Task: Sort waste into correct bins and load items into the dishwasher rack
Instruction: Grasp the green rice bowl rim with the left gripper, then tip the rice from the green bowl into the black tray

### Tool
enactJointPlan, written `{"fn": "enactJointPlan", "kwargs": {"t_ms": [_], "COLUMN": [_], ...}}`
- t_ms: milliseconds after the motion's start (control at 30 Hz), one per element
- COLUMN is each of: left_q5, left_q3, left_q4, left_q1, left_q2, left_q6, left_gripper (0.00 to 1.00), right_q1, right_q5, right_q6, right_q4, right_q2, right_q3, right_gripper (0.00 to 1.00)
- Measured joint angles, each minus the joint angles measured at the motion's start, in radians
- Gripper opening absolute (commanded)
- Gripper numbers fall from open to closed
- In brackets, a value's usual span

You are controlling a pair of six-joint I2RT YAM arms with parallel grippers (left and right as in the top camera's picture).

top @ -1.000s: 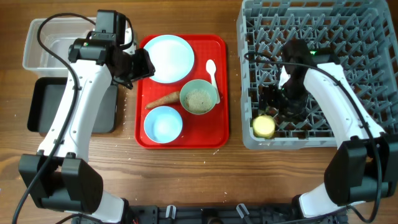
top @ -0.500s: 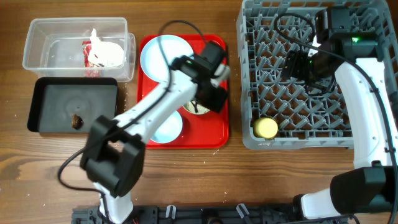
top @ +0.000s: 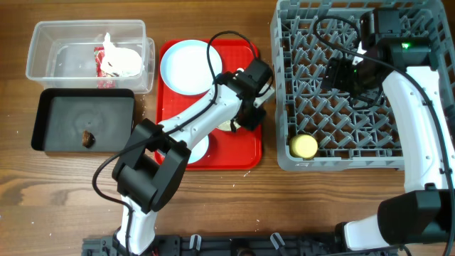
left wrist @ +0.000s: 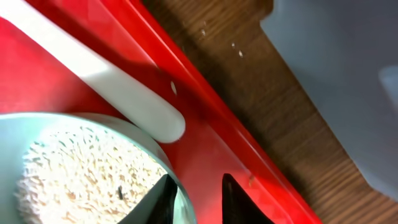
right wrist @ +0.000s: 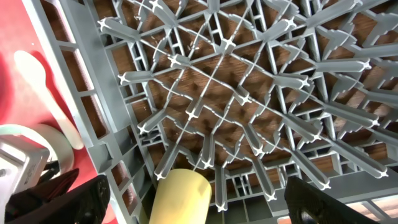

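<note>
Tub (top: 43, 32) of clear, thin plastic, rectangular with rounded corners, stands at the far left of the wooden table (top: 213, 206); it holds the crinkled red-and-white wrapper (top: 99, 60) and the crumpled white paper (top: 126, 64). Against its near side lies the shallow black tray (top: 64, 114), matte, with a small dark brown lump (top: 87, 138) toward its near edge. Just to the right sits the flat, glossy red tray (top: 167, 160); the round pale blue plate (top: 186, 67) fills its far end, and one bowl (top: 200, 146) shows half hidden under the left arm. The rice bowl (left wrist: 152, 144) lies by the tray's right rim, heaped with white grains (left wrist: 74, 174); the left fingers (left wrist: 231, 200) are parted and straddle its rim, one over the rice, one over bare tray. The smooth white spoon (left wrist: 118, 87) has its long axis roughly along that raised rim, with a rounded end just beside the bowl. A narrow strip of wood separates the tray from the rack (top: 434, 85), a square grey crate of upright pegs. The yellow cup (top: 302, 146) sits in its near-left corner; the right fingers (right wrist: 68, 202) are spread wide above the pegs, holding nothing.
</note>
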Motion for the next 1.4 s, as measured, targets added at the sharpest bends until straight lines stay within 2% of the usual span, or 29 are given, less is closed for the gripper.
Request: {"fn": "enactJointPlan", "kwargs": {"t_ms": [167, 267, 333, 600, 767, 833, 900, 967, 1067, 1200, 1300, 1400], "left_q5": [-0.007, -0.007, -0.007, -0.044, -0.003, 0.019, 0.042, 0.053, 0.097, 0.351, 0.687, 0.901], "left_q3": [0.0, 0.0, 0.0, 0.015, 0.017, 0.025, 0.041, 0.043, 0.031, -0.068, -0.258, -0.388], "left_q4": [0.016, 0.016, 0.016, -0.024, -0.113, -0.144, -0.21, -0.275, -0.32, -0.28, -0.105, 0.072], "left_q1": [0.0, 0.0, 0.0, 0.001, 0.052, 0.135, 0.281, 0.4, 0.656, 0.956, 1.191, 1.312], "left_q2": [0.002, 0.031, 0.05, 0.018, -0.177, -0.29, -0.379, -0.391, -0.389, -0.389, -0.388, -0.388], "left_q6": [0.0, 0.0, 0.001, -0.029, -0.136, -0.187, -0.231, -0.238, -0.236, -0.142, -0.048, -0.023], "left_gripper": [0.28, 0.17, 0.04, 0.04, 0.04, 0.04, 0.04, 0.04, 0.04, 0.04, 0.04, 0.04], "right_q1": [0.0, 0.0, 0.0, 0.0, 0.0, 0.0, 0.0, 0.0, 0.0, 0.0, 0.0, 0.0], "right_q5": [0.0, 0.0, 0.0, 0.0, 0.0, 0.0, 0.0, 0.0, 0.0, 0.0, 0.0, 0.0], "right_q6": [0.0, 0.0, 0.0, 0.0, 0.0, 0.0, 0.0, 0.0, 0.0, 0.0, 0.0, 0.0], "right_q4": [0.0, -0.001, -0.001, -0.001, -0.001, -0.001, 0.0, 0.001, 0.001, 0.005, 0.005, 0.005], "right_q2": [0.0, 0.0, 0.0, 0.0, 0.0, 0.0, 0.0, 0.0, 0.0, 0.0, 0.0, 0.0], "right_q3": [0.0, 0.0, 0.0, 0.0, 0.0, 0.0, 0.0, 0.0, 0.0, 0.0, -0.001, -0.001], "right_gripper": [0.92, 0.93, 0.93, 0.98, 0.99, 0.99, 0.99, 1.0, 1.0, 0.99, 1.0, 0.99]}}
